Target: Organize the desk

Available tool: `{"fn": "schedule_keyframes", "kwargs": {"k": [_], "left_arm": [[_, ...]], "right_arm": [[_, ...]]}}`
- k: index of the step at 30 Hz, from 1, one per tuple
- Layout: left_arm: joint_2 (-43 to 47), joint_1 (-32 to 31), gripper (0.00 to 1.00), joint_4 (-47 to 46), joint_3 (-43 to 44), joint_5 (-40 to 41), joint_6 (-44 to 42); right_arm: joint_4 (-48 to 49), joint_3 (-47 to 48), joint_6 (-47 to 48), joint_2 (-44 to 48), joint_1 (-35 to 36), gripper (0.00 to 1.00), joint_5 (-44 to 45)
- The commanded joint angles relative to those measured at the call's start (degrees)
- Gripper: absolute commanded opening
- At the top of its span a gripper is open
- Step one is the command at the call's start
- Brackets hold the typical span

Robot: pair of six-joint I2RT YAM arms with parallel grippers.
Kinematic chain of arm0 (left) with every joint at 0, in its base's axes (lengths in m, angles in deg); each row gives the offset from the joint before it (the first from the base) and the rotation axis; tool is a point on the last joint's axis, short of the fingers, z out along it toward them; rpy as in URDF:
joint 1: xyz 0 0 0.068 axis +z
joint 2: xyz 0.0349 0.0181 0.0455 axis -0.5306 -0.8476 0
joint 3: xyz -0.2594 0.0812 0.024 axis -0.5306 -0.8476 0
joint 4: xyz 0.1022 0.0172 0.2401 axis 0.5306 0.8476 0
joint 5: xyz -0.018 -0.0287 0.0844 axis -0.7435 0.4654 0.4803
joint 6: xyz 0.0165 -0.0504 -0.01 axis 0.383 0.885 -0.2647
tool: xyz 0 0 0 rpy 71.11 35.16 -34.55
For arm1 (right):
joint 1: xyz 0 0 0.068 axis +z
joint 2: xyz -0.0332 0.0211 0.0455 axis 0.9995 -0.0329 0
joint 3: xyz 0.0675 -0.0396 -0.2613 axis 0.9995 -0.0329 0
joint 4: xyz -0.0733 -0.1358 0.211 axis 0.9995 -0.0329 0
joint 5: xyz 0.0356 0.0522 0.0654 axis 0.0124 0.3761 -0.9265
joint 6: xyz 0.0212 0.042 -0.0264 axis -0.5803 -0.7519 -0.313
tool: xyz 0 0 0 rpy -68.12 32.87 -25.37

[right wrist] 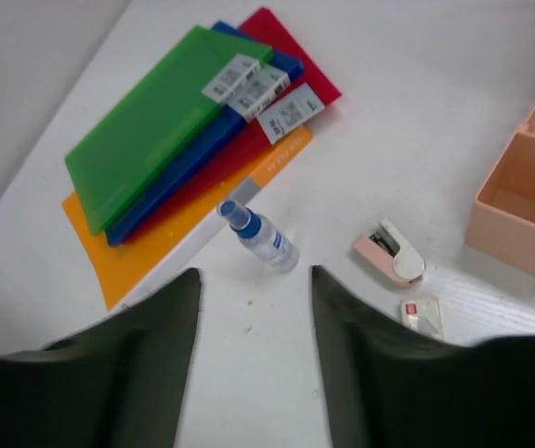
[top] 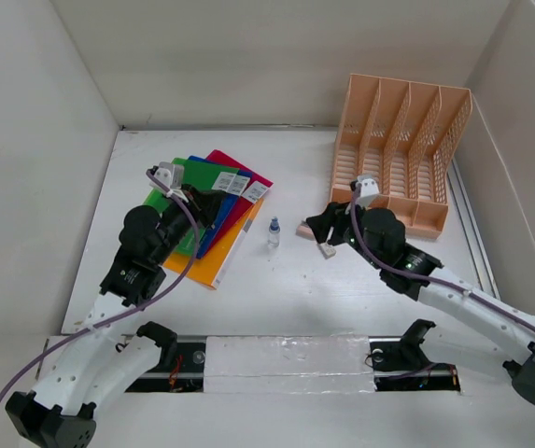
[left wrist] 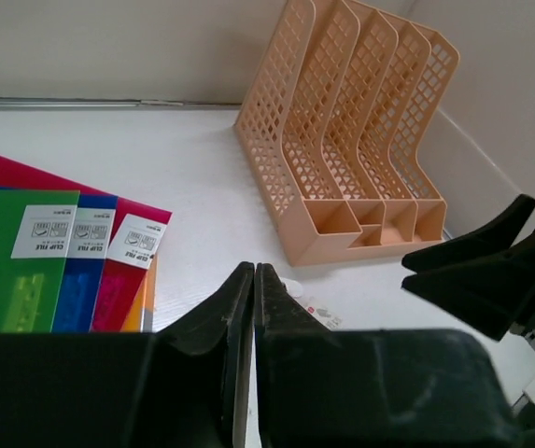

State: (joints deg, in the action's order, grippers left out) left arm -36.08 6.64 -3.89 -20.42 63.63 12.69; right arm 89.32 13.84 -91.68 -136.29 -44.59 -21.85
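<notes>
Desk (top: 276, 299) fills the overhead view, a white top walled by white panels on three sides. At 1 o'clock on it stands the peach file rack (top: 398, 149). At 10 o'clock a fan of folders (top: 202, 173) lies flat: green on top, then blue, red and orange. The spray bottle (top: 273, 233) sits near the centre. The left gripper (top: 209, 210) hangs over the folders, and the right gripper (top: 321, 233) is just to the bottle's 3 o'clock, close in front of the rack, beside the pink stapler (top: 302, 229) and a small white box (top: 327, 249).

Over to the left wrist: the left gripper (left wrist: 253, 271) shows its jaws pressed together, tip to tip, with only a thin seam between them. The desk (left wrist: 183, 159) stretches ahead, folders (left wrist: 24, 261) at 9 o'clock, the file rack (left wrist: 342, 140) at 1 o'clock. The right gripper (left wrist: 472, 271) pokes in dark from 3 o'clock.

Now the right wrist: the right gripper (right wrist: 253, 275) has its jaws spread, both above the desk (right wrist: 416, 112). The spray bottle (right wrist: 260, 238), with its blue cap, shows just past the gap. The folders (right wrist: 155, 121) lie at 11 o'clock. The pink stapler (right wrist: 393, 254) is at 3 o'clock, the small white box (right wrist: 423, 315) just below it, and a corner of the file rack (right wrist: 528, 205) sits at the right edge.
</notes>
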Motion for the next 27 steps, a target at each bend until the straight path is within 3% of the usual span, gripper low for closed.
{"fn": "schedule_keyframes", "kwargs": {"k": [1, 2, 4, 5, 9, 16, 27], "left_arm": [[-0.19, 0.01, 0.00, -2.31, 2.55, -0.17, 0.03], [0.34, 0.01, 0.03, -2.57, 2.46, -0.25, 0.03], [0.52, 0.01, 0.11, -2.84, 2.28, 0.45, 0.03], [0.17, 0.01, 0.23, -2.84, 2.37, 0.80, 0.11], [-0.80, 0.01, 0.39, -2.48, 2.63, 0.80, 0.55], [-1.42, 0.01, 0.41, -2.04, 2.81, 0.62, 0.47], [-1.86, 0.01, 0.41, -2.31, 2.72, -0.08, 0.38]], "right_arm": [[2.94, 2.08, 2.19, -1.98, 1.56, 0.61, 1.39], [3.64, 1.64, 2.71, -3.12, 2.08, 0.70, 1.04], [4.00, 2.07, 2.72, -4.53, 2.09, 0.74, 0.52], [3.74, 2.42, 3.15, -5.93, 2.09, 0.75, -0.01], [4.87, 5.49, 6.22, -12.93, 2.61, 0.75, -7.01], [5.66, 12.09, 7.91, -26.66, 3.76, 0.74, -2.66], [14.55, 14.29, 7.82, -36.27, 3.76, 0.69, 1.30]]}}
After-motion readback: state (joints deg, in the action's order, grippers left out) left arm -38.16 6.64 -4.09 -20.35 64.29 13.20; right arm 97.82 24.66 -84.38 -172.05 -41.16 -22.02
